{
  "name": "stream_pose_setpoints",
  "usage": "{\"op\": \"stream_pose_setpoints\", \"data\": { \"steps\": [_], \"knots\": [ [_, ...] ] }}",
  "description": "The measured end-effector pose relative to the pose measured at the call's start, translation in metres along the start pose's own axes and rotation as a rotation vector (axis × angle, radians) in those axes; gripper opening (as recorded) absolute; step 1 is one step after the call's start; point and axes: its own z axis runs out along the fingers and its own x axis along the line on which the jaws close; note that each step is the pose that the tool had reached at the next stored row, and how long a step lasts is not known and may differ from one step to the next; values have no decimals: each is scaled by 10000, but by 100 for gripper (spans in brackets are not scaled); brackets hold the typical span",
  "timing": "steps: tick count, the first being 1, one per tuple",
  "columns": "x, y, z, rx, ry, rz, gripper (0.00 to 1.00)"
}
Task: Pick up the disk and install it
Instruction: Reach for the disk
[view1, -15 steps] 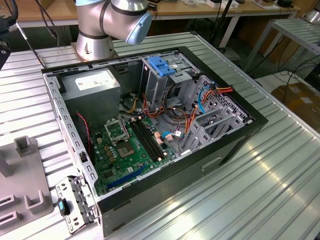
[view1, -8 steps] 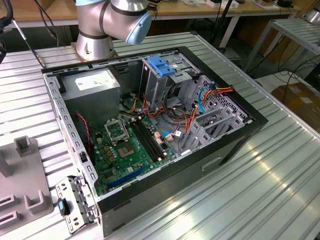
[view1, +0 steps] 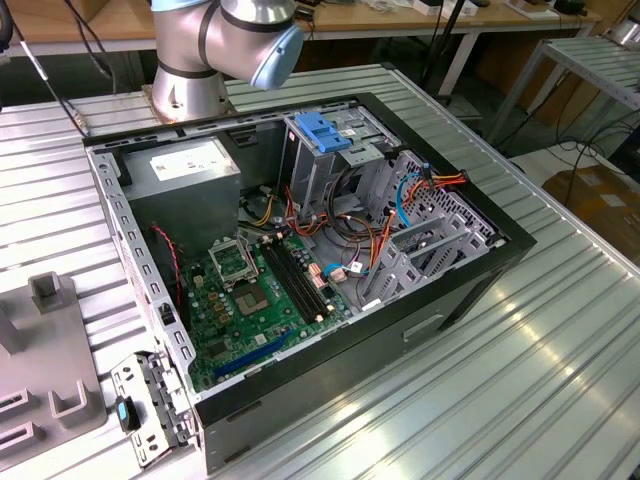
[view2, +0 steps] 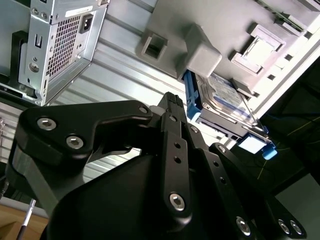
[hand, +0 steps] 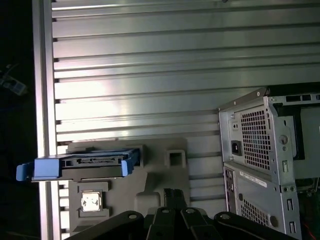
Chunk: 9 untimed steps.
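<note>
Bench: disk (lengthwise w/ slats)

Open black metal PC case is lying on ribbed aluminium table. Silver-and-blue robot arm base is standing behind case, at its far corner twd exterior view's left. Grey plastic fixture block is sitting on table at exterior view's left of case, apart from it.

Inside case:
- Grey box PSU is sitting in far corner nr arm base.
- Green motherboard is lying on case floor in front of PSU.
- Metal drive cage w/ blue plastic plate is standing at exterior view's right of PSU.

In first wrist view, grey metal disk in blue bracket is standing on edge in fixture block, one end reaching past table edge. Black gripper is hovering over block, nr disk.
</note>
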Motion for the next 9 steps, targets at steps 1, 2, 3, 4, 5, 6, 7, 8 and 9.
{"op": "stream_pose_setpoints", "data": {
  "steps": [1,2,3,4,5,6,7,8,9],
  "knots": [
    [9,-1,0,0,1,-1,11],
    [16,-1,0,1,0,0,11],
    [26,-2,0,0,0,0,11],
    [34,-3,0,1,0,0,11],
    [42,-3,0,0,0,0,11],
    [49,-4,0,0,0,0,11],
    [57,-4,0,1,0,-1,11],
    [64,-5,0,1,0,0,11],
    [72,-6,0,0,0,0,11]
  ]
}}
